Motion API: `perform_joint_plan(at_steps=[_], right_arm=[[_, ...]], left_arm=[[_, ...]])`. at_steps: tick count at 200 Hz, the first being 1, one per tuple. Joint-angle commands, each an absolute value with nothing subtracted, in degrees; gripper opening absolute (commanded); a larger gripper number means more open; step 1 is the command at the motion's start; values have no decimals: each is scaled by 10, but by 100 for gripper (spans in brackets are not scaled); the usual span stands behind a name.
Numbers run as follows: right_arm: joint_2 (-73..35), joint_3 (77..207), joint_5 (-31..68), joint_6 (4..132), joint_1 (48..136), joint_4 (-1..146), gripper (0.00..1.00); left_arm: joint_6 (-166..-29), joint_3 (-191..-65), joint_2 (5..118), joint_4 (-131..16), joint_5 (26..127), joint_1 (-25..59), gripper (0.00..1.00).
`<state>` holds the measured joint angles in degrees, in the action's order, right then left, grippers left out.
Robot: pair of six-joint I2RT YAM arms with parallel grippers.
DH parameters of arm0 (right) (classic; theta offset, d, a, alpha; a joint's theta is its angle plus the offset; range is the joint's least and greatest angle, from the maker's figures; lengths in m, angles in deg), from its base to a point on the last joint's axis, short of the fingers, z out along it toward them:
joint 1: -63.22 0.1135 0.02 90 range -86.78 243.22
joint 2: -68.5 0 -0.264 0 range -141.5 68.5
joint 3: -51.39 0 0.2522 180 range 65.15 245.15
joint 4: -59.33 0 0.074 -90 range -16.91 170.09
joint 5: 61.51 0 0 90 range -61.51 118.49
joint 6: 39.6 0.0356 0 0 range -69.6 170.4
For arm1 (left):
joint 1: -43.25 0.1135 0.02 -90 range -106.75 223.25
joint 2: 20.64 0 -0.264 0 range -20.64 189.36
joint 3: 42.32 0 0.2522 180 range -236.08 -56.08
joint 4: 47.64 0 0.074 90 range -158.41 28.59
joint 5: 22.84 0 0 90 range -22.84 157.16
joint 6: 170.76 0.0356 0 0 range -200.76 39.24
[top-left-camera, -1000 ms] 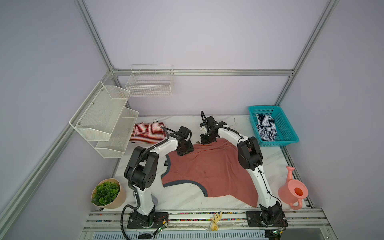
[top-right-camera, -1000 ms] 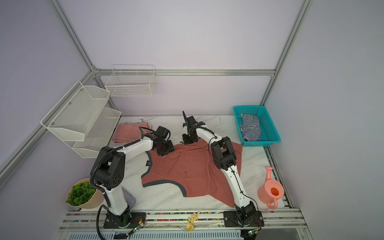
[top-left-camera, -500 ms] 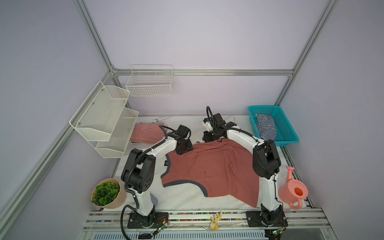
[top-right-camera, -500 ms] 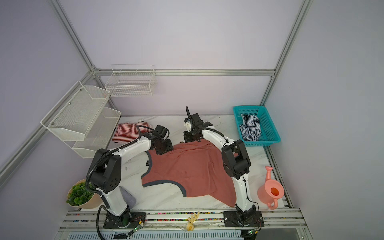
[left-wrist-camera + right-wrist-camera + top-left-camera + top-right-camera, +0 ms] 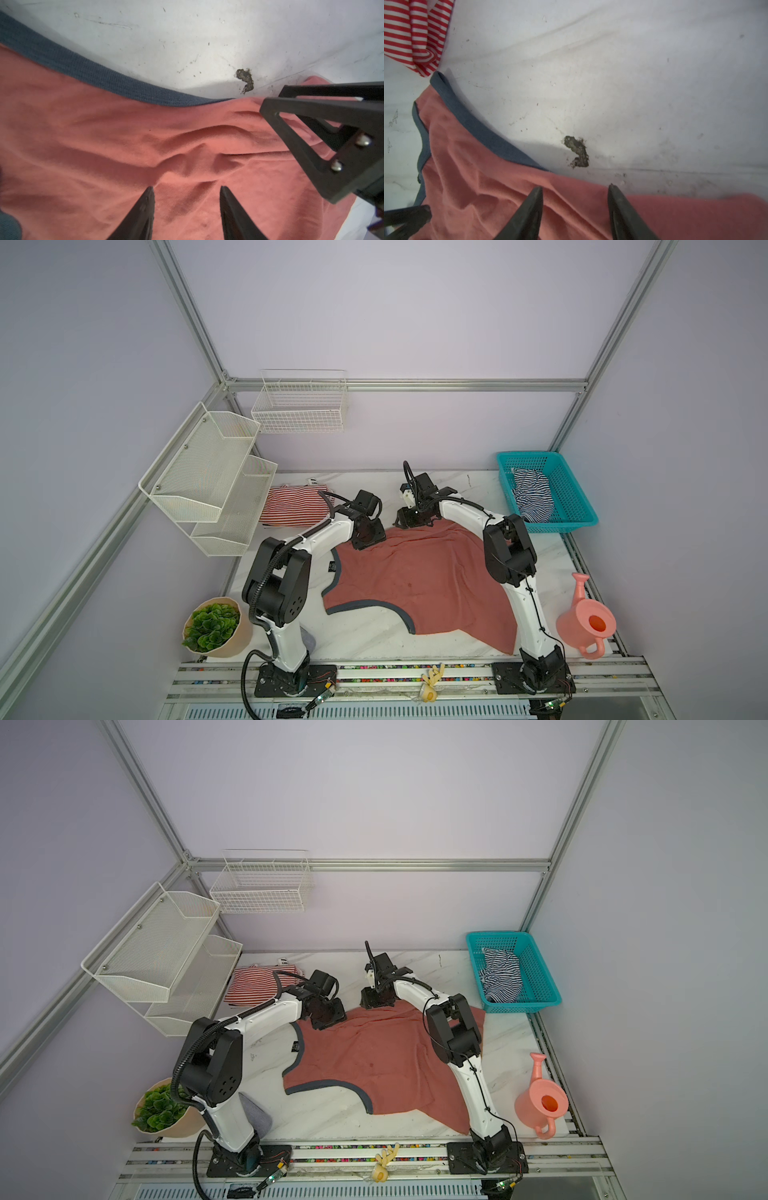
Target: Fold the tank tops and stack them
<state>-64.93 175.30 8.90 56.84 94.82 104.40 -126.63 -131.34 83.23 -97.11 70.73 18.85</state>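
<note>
Letting the salmon-red tank top (image 5: 415,572) go, the right pincer (image 5: 575,187) is spreading apart like the left pincer (image 5: 187,187), probably readying a fold.

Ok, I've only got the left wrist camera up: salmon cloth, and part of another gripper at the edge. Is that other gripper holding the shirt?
Observer: No. In the right wrist view the right gripper has its jaws apart over the edge of the salmon tank top, with the cloth lying loose under them.
Operator: Where's the red striped one?
Observer: The red-and-white striped tank top lies at the back left of the table.
Operator: And the navy one?
Observer: The navy-and-white striped tank top sits crumpled in the teal basket at the back right, not yet folded.
</note>
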Motion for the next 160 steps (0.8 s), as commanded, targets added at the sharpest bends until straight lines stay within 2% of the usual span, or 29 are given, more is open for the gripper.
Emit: perform_joint_plan(at_steps=[1,28,40,51,71,108,116,127,151,160], right_arm=[[-665,1774,103,554,955,1070,50],[-674,1771,102,551,957,1075,36],[-673,1766,97,549,958,1077,33],[-672,1765,90,545,959,1081,34],[-664,1760,90,538,962,1086,47],[-656,1748,83,534,966,1088,45],[-659,1748,83,532,968,1092,42],[-663,1747,86,530,969,1094,33],[-662,1745,95,531,970,1094,0],[-655,1741,100,533,971,1088,0]], left_arm=[[-1257,-1315,816,-974,703,188,51],[-1256,-1315,817,-976,703,188,51],[-1256,-1314,817,-976,704,188,51],[-1254,-1314,817,-976,705,188,51],[-1254,-1312,815,-977,705,187,51],[-1255,-1310,816,-977,705,187,51],[-1255,-1311,817,-977,706,188,51],[-1255,-1311,816,-977,706,188,51],[-1255,-1310,813,-977,705,188,51],[-1255,-1310,811,-977,705,188,51]])
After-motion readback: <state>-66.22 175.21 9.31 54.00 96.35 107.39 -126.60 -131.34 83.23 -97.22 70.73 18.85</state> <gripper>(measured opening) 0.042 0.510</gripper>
